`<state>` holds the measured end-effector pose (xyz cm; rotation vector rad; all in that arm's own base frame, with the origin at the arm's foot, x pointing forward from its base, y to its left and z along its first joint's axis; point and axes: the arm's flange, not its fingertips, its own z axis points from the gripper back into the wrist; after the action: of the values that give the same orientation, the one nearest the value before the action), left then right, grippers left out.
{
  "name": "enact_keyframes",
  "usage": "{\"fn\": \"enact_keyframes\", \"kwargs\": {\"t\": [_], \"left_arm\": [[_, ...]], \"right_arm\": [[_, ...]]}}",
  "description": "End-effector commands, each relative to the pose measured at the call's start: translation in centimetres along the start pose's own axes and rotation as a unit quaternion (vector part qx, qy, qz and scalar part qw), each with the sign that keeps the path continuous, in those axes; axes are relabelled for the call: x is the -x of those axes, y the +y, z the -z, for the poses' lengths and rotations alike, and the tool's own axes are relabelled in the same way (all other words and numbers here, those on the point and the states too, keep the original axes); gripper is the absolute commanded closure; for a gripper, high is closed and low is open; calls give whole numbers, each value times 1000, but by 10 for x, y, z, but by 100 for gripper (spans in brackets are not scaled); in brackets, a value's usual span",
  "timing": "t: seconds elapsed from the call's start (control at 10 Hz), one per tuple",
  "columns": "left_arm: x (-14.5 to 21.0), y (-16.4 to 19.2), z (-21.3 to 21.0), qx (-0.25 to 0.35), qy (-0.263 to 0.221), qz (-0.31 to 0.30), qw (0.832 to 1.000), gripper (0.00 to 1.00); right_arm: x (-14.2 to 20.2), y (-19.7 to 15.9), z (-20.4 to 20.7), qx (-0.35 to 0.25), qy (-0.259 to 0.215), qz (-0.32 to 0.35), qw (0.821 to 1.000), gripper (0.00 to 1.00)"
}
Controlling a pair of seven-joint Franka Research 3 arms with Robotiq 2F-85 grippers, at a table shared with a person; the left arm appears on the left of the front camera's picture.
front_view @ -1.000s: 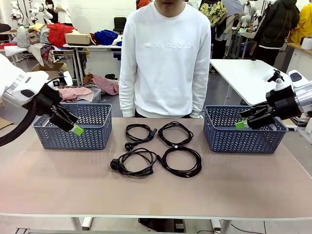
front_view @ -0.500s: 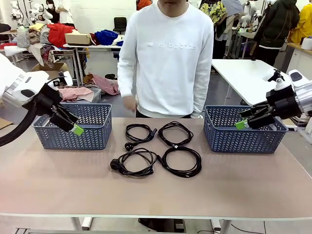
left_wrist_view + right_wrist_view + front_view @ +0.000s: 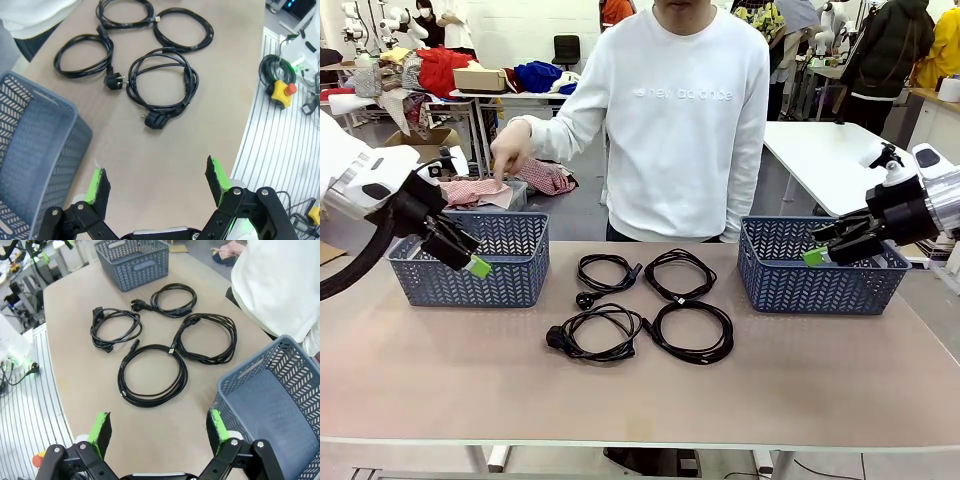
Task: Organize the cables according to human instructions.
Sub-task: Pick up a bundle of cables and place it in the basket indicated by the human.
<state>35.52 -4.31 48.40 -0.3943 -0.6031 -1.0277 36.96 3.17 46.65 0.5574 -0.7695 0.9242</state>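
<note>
Left gripper (image 3: 475, 265): mine, jaws spread wide with nothing between the green pads. It hangs above bare table just beside the left basket (image 3: 470, 285), well apart from the cords.
Right gripper (image 3: 812, 255): equally wide and empty. I hold it up by the right basket (image 3: 820, 290), at the side that faces me.
Cables (image 3: 645, 300): four black coiled power cords in a two-by-two block on the middle of the table. They lie between the two baskets and none is inside either.
Far-left coil (image 3: 605, 272): the smallest loop, with its round plug lying loose on the table on my side of it.
Near-left coil (image 3: 598, 332): a chunky angled plug sits at its left edge.
Far-right coil (image 3: 678, 274): a flat loop, with one small connector end pointing toward me.
Near-right coil (image 3: 692, 331): just beside the near-left coil. I cannot tell whether the two touch.
Baskets: both blue-grey plastic lattice, standing upright at the far corners of the cord block. From my wrist cameras, the parts of their interiors I can see hold nothing.
Table (image 3: 770, 390): a plain tan top.
Person's hand (image 3: 510, 150): raised beyond the left basket, index finger pointing downward.
Person: stands at the far edge in a white sweatshirt (image 3: 670, 130), behind the cords.
</note>
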Motion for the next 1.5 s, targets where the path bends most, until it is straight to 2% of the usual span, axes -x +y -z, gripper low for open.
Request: {"fn": "enact_keyframes", "kwargs": {"t": [0.0,0.9,1.0,1.4], "left_arm": [[2,1,2,9,-11,9,1000,0],[2,1,2,9,-11,9,1000,0],[0,0,0,0,0,1,1000,0],[-32,-18,45,34,63,107,992,0]], "right_arm": [[-1,-6,2,-1,-14,-16,1000,0],[-1,-6,2,-1,-14,-16,1000,0],[-1,-6,2,-1,-14,-16,1000,0],[-1,-6,2,-1,-14,-16,1000,0]]}}
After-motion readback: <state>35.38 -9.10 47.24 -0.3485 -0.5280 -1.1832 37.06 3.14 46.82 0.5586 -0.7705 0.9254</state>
